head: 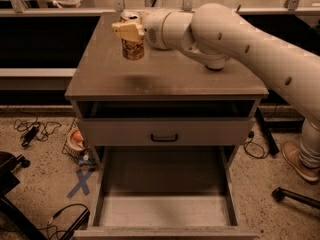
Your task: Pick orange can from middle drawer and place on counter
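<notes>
My gripper [131, 36] is shut on the orange can [133, 49] and holds it upright in the air above the back left part of the counter [170, 76]. The can's silver top [130, 16] shows just above the cream fingers [126, 31]. A dark shadow lies on the counter below the can. The white arm reaches in from the right across the counter. The middle drawer [162, 211] is pulled out at the bottom of the view, and its flat floor is bare.
A shut drawer front with a black handle [164, 137] sits under the counter. On the floor are a blue tape cross [80, 182], cables [30, 129] and a wire basket [76, 143] at the left, and a black chair leg [295, 197] at the right.
</notes>
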{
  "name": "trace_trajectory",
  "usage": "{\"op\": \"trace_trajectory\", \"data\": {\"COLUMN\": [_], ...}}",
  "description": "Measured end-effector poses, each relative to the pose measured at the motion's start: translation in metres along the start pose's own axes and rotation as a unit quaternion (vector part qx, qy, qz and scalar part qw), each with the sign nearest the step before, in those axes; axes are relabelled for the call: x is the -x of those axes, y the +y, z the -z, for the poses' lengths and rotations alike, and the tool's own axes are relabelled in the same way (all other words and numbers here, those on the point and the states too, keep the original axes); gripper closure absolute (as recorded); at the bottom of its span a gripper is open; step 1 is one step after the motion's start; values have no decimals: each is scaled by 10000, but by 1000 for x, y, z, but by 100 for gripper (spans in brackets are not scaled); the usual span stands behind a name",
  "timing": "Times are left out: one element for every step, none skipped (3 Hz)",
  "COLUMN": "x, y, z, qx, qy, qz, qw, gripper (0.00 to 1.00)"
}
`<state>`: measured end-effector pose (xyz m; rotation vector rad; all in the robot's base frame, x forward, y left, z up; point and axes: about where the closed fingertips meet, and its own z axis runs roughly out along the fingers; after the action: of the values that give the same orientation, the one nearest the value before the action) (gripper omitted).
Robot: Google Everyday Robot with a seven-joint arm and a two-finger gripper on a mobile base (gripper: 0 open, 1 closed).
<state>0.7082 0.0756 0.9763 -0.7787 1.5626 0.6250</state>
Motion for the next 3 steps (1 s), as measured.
{"op": "trace_trajectory", "data": {"x": [-19,-42,-67], "y": [-11,-10,-7], "z": [-42,-81,-105], "qx": [86,312,444], "qy": [-62,67,449], "qz": [-230,-362,-307], "qw": [9997,9988,9975], "gripper": [100,100,100]}}
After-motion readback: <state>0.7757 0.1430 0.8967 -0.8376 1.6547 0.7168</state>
